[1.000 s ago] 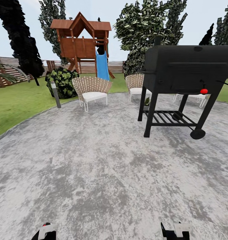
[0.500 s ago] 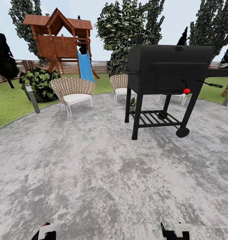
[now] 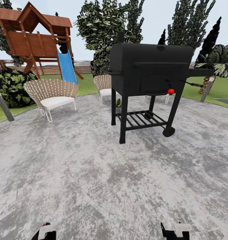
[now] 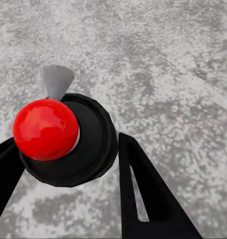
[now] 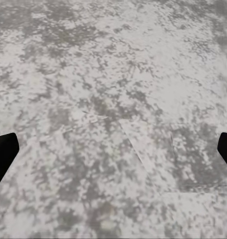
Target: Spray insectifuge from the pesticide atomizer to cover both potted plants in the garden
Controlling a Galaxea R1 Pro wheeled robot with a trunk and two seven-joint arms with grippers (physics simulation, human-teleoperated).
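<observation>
Our left gripper (image 4: 68, 174) hangs over the stone patio (image 3: 93, 173), fingers closed around the red-and-black atomizer; our right gripper (image 5: 113, 149) hangs there too, fingers wide apart; no legible writing.

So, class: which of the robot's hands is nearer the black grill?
Right. The right hand sits roughly below the grill; the left hand is farther off to the side.

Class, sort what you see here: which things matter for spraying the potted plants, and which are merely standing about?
Job:
lawn of the garden
small green plant behind the black grill, possibly a potted plant

Standing about:
black grill
wicker chair
blue slide
bollard lamp
palm tree
</observation>
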